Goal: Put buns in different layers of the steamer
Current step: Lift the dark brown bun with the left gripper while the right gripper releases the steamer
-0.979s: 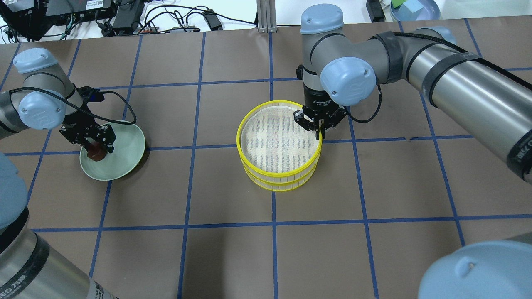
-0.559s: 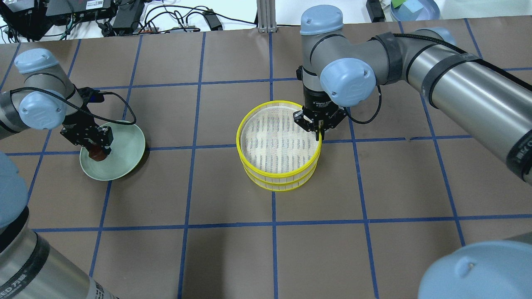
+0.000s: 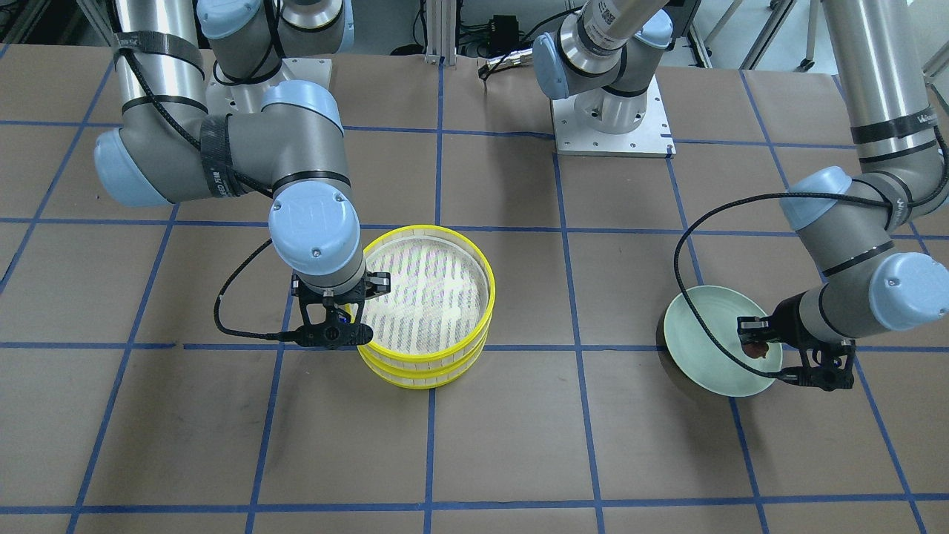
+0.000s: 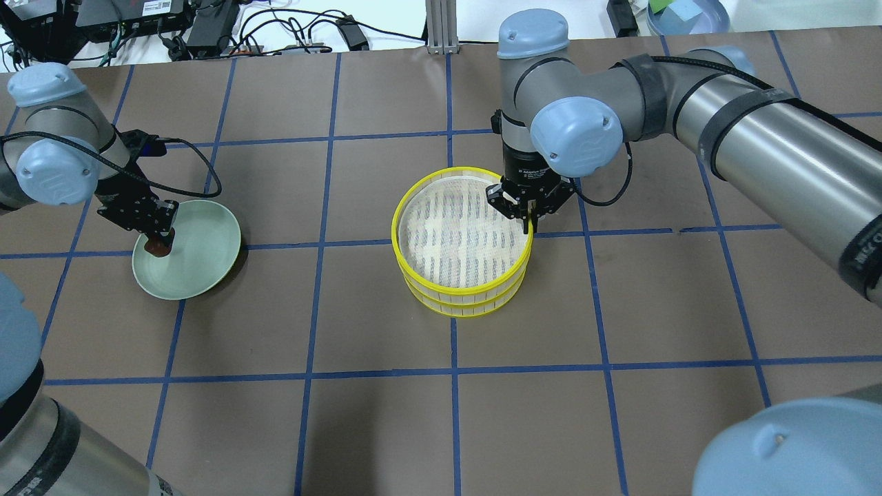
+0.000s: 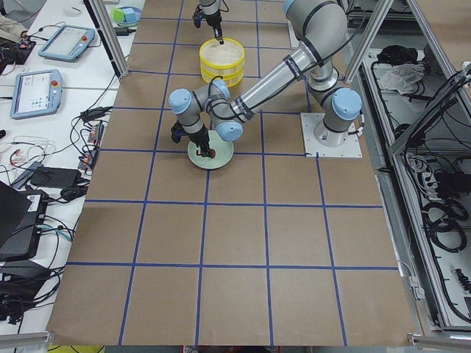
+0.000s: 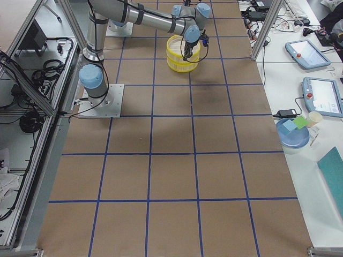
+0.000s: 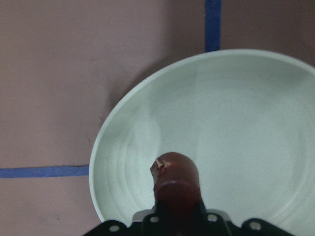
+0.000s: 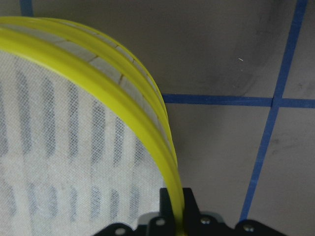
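My left gripper (image 4: 158, 244) is shut on the dark reddish-brown bun (image 4: 160, 249) and holds it just above the left part of the pale green plate (image 4: 203, 258). The left wrist view shows the bun (image 7: 175, 177) between the fingers over the plate (image 7: 246, 123). The two steamer layers stand stacked at the table's middle, upper layer (image 4: 394, 231) on lower layer (image 4: 462, 306). My right gripper (image 4: 529, 222) is shut on the upper layer's yellow rim (image 8: 142, 130) at its right side. The upper layer's mesh floor is bare. The cream-yellow bun is out of view.
The table is brown paper with blue tape lines (image 4: 313, 310). The left arm's cable (image 4: 200, 172) loops above the plate. Power supplies and cables (image 4: 207, 27) lie along the far edge. Tablets and a blue dish (image 6: 292, 131) sit on a side bench.
My left gripper has closed on the brown bun at the plate's left part. The right gripper and the steamer have not moved.
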